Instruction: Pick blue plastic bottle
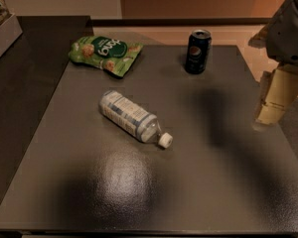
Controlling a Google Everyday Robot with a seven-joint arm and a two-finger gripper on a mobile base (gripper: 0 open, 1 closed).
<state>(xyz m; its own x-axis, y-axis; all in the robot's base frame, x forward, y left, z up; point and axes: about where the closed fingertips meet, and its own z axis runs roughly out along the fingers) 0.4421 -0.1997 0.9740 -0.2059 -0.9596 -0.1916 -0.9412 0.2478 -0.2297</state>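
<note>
The blue plastic bottle (131, 116) lies on its side near the middle of the dark table (198, 182), its white cap pointing to the lower right. It is clear with a pale blue-and-white label. My gripper (272, 98) hangs at the right edge of the view, above the table's right side, far to the right of the bottle and apart from it.
A dark blue soda can (197, 51) stands upright at the back of the table. A green snack bag (105, 52) lies flat at the back left. A shelf edge (2, 31) shows at the far left.
</note>
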